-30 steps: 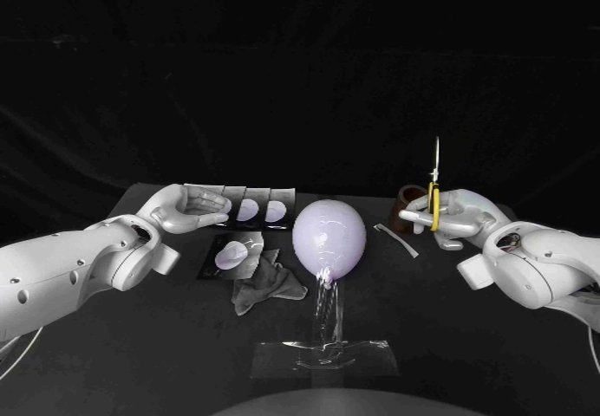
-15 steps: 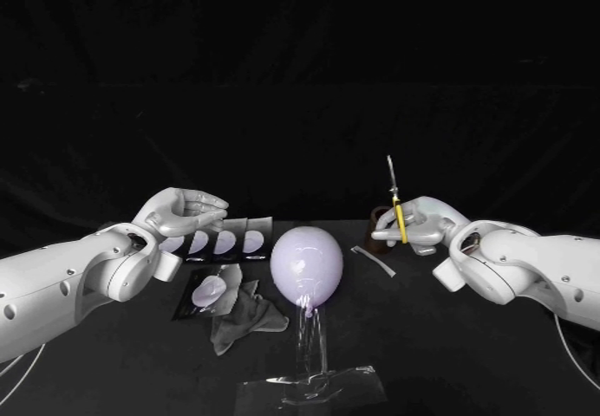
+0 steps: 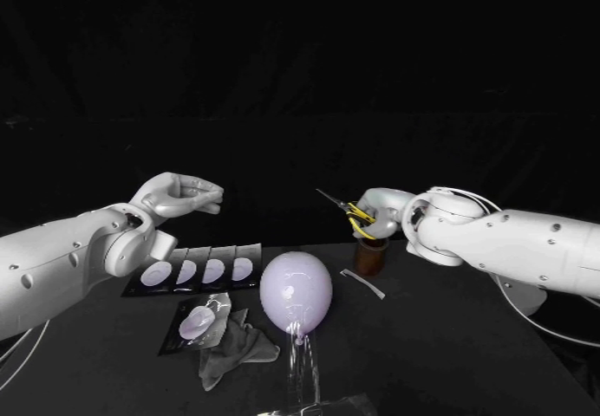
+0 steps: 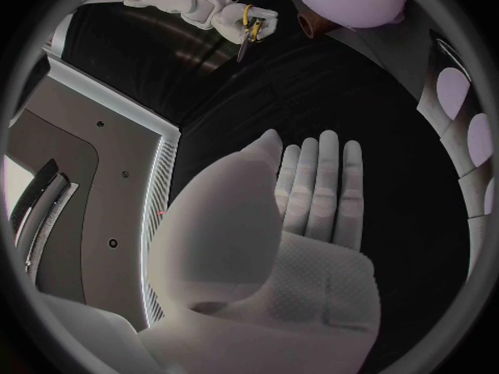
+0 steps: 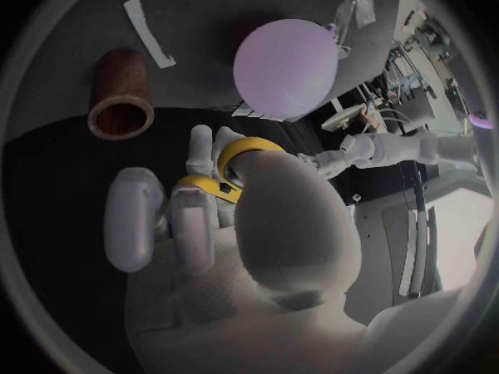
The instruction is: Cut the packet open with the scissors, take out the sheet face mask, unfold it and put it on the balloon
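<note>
Left hand [image 3: 181, 192] hangs raised near the row of spare packets [image 3: 206, 269], fingers curled in on nothing, probably on its way over toward the scissors. The cut packet [image 3: 198, 325] lies flat just left of the balloon [image 3: 297, 290], with a crumpled grey cloth right beside it, so the cutting looks done. On the right, the right hand [image 3: 381, 211] grips the scissors [image 3: 354, 214] by their yellow loops above the brown cup [image 3: 371, 256], I reckon to drop them back in.
</note>
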{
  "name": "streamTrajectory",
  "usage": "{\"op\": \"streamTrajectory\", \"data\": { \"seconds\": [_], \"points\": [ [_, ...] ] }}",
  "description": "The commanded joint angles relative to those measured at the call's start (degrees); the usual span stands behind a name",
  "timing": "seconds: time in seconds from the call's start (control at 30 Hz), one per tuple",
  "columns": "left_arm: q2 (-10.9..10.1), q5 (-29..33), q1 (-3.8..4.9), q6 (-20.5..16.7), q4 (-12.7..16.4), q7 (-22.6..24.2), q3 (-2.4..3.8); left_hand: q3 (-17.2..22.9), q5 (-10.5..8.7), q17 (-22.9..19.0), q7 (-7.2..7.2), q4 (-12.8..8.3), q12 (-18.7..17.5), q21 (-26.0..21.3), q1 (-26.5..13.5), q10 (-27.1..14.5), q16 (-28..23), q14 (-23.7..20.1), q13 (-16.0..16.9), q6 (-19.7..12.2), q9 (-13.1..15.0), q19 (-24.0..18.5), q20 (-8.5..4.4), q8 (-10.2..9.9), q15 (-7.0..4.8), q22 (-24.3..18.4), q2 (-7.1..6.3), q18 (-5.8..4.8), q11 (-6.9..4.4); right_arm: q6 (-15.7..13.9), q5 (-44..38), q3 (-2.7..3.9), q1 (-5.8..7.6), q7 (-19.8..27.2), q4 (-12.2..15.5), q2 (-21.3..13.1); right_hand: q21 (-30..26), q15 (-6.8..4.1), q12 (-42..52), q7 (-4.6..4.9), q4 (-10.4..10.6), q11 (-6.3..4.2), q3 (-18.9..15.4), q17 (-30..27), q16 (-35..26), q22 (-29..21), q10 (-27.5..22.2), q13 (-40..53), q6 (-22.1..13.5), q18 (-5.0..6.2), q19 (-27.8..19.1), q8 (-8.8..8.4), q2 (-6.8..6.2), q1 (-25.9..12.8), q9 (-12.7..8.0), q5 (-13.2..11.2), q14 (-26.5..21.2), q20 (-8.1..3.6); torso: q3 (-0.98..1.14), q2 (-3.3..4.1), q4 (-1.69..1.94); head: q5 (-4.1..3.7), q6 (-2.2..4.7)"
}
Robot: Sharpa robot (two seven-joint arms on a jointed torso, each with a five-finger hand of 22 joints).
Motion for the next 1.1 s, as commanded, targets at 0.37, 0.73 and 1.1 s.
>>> {"op": "streamTrajectory", "data": {
  "seconds": [0.37,0.73,1.1],
  "points": [
    [9.61,-2.5,4.49,5.94,-14.64,-1.48,0.29,-4.2,-0.2,-0.28,0.31,0.07,-1.67,-0.91,-11.16,-0.14,-2.83,-0.62,0.26,-1.64,-0.43,2.25,0.64,-1.64,0.88,-1.31,0.2,1.83,0.53,6.54,-24.79,0.11,1.68,-4.77,-17.53,17.27,1.11,-0.04,-0.89,-0.07,-3.6,-5.73,10.88,8.04,0.34,11.37,13.04,-0.16,0.29,-0.3,1.03,0.42,-0.96,-2.24,1.57,-0.2,4.67,-0.12,-0.14,0.6,0.06,-1.06,1.0],
    [15.64,-15.56,6.6,9.44,-20.27,-3.44,0.33,-9.52,-0.22,-1.74,3.01,0.2,-1.9,-9.02,-15.23,-6.56,-8.35,-6.06,0.07,-4.8,-0.87,-9.23,1.97,-3.73,3.51,-6.1,1.83,-0.63,3.13,9.91,-32.25,0.06,1.48,-6.9,-22.77,25.54,1.42,-0.01,-1.13,-0.05,-3.98,-5.72,11.77,8.35,0.46,11.48,13.07,-0.17,0.33,-0.36,1.18,0.44,-1.1,-2.61,2.03,-0.19,4.74,-0.12,-0.4,1.28,0.03,0.5,1.48],
    [19.49,-26.28,6.81,14.95,-21.05,-7.52,0.27,-14.31,-0.25,-2.63,2.82,0.25,-1.68,-8.32,-14.43,-8.57,-10.7,-7.49,0.19,-4.59,-0.54,-4.96,1.86,-3.62,4.0,-6.11,2.68,-1.58,3.28,10.7,-37.45,-0.04,1.3,-7.61,-22.57,28.91,1.73,0.01,-1.33,-0.02,-4.27,-5.7,12.15,8.53,0.53,11.59,13.12,-0.22,0.31,-0.43,1.31,0.4,-1.46,-2.96,2.32,-0.22,4.77,-0.11,-0.37,1.22,0.01,1.58,1.78]
  ]
}}
